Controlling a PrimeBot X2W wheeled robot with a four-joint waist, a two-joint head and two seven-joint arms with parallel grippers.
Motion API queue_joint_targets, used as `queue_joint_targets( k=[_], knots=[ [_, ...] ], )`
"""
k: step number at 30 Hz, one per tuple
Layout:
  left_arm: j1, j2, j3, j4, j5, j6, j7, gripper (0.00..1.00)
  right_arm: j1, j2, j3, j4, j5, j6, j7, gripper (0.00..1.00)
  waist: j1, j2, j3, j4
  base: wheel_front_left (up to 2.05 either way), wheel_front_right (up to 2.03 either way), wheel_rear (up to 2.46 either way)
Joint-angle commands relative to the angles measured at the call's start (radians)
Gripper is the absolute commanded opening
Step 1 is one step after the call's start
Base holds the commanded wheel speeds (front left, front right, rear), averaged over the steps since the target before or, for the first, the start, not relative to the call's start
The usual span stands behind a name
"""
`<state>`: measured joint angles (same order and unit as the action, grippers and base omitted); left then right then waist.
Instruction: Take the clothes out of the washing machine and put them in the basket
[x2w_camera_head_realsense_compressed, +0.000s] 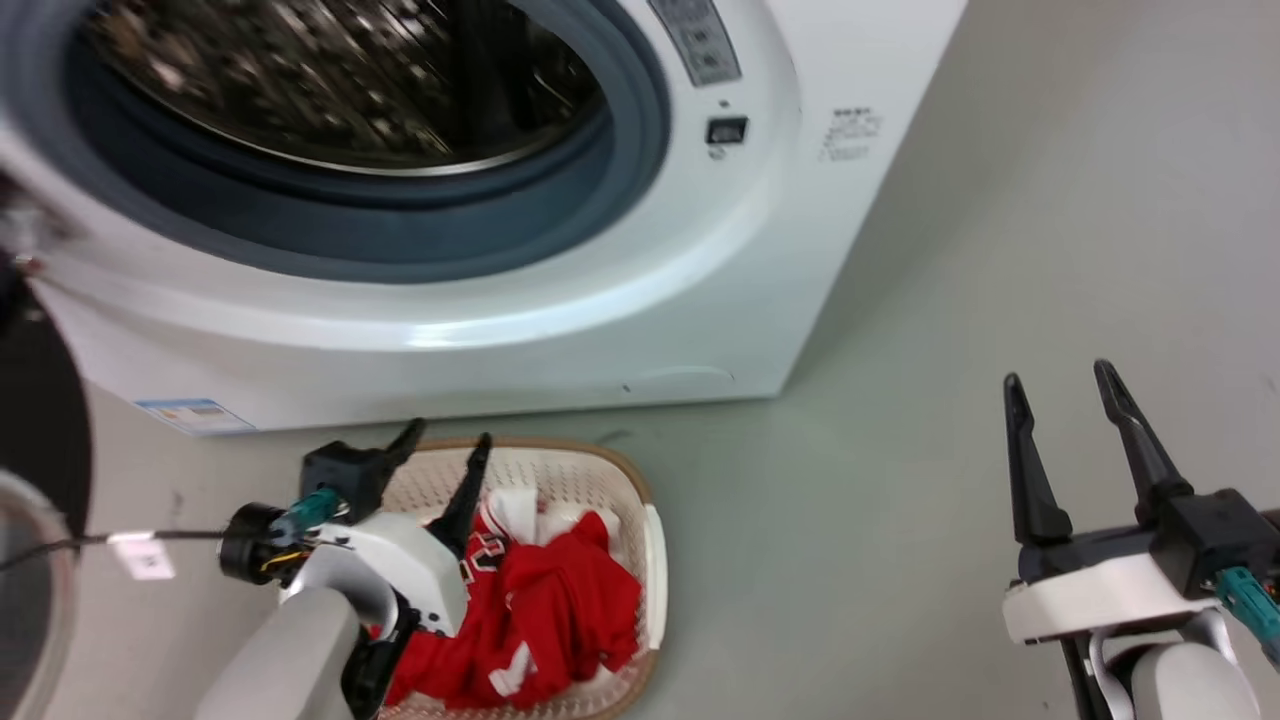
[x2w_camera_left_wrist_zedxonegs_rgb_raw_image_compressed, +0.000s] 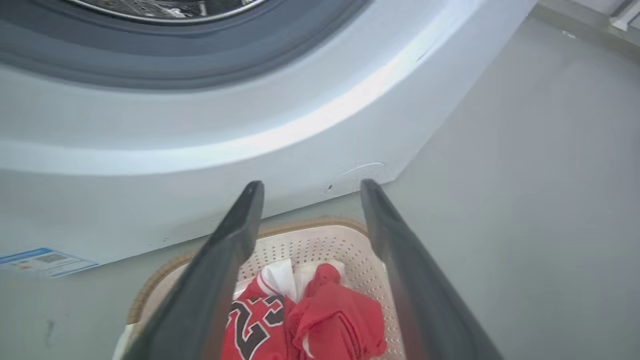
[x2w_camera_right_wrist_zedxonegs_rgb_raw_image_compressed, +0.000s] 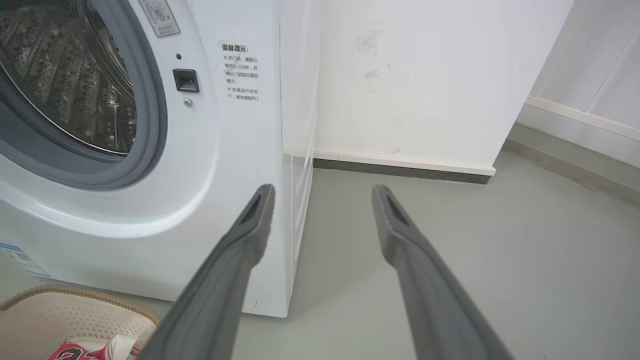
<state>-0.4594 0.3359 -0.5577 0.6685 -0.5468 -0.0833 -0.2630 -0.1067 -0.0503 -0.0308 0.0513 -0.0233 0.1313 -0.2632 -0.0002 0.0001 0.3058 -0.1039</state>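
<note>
The red clothes (x2w_camera_head_realsense_compressed: 545, 615) lie heaped in the cream basket (x2w_camera_head_realsense_compressed: 640, 500) on the floor before the white washing machine (x2w_camera_head_realsense_compressed: 560, 300). The jersey with number 23 (x2w_camera_left_wrist_zedxonegs_rgb_raw_image_compressed: 252, 322) sits left of the plain red garment (x2w_camera_left_wrist_zedxonegs_rgb_raw_image_compressed: 340, 320). My left gripper (x2w_camera_head_realsense_compressed: 448, 442) hovers open above the basket's far end, nothing between its fingers. The drum (x2w_camera_head_realsense_compressed: 340, 70) behind the grey gasket shows bare steel. My right gripper (x2w_camera_head_realsense_compressed: 1062, 375) stands open over bare floor at the right, holding nothing. The basket rim (x2w_camera_right_wrist_zedxonegs_rgb_raw_image_compressed: 75, 292) and a bit of the jersey (x2w_camera_right_wrist_zedxonegs_rgb_raw_image_compressed: 90, 350) show at the right wrist view's lower left.
The washer's black-rimmed door (x2w_camera_head_realsense_compressed: 40, 420) hangs open at the far left. A black cable with a white tag (x2w_camera_head_realsense_compressed: 140, 550) runs to my left wrist. Grey floor (x2w_camera_head_realsense_compressed: 1000, 250) stretches right of the machine. A white wall with a dark skirting (x2w_camera_right_wrist_zedxonegs_rgb_raw_image_compressed: 400, 167) stands behind.
</note>
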Motion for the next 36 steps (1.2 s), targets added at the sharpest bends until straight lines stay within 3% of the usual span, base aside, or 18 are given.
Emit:
queue_joint_targets(
  k=[1,7,16,25,36],
  knots=[
    [0.03,0.002,0.024,-0.035,0.01,0.009,-0.002,1.0,0.017,0.0,-0.007,0.003,-0.002,-0.001,-0.002,1.0,0.0002,-0.0001,-0.094,0.072,0.0,0.0,0.0],
    [0.182,-0.003,0.194,-0.271,0.097,0.043,-0.002,1.0,0.077,0.0,-0.036,-0.001,-0.001,-0.001,-0.002,1.0,0.0002,-0.0001,-0.187,0.115,0.0,0.0,0.0],
    [0.38,-0.067,0.333,-0.491,0.25,0.075,-0.003,1.0,0.185,0.0,-0.059,-0.012,0.008,-0.001,-0.002,1.0,0.0002,-0.0001,-0.295,0.151,0.0,0.0,0.0],
    [0.516,-0.153,0.468,-0.598,0.336,0.08,-0.002,1.0,0.244,0.0,-0.042,-0.025,0.033,-0.001,-0.002,1.0,0.0002,-0.0001,-0.335,0.15,0.0,0.0,0.0],
    [0.609,-0.231,0.521,-0.6,0.466,0.082,-0.002,1.0,0.277,0.0,-0.019,-0.027,0.048,-0.001,-0.002,1.0,0.0002,-0.0001,-0.374,0.134,0.0,0.0,0.0]
  ],
)
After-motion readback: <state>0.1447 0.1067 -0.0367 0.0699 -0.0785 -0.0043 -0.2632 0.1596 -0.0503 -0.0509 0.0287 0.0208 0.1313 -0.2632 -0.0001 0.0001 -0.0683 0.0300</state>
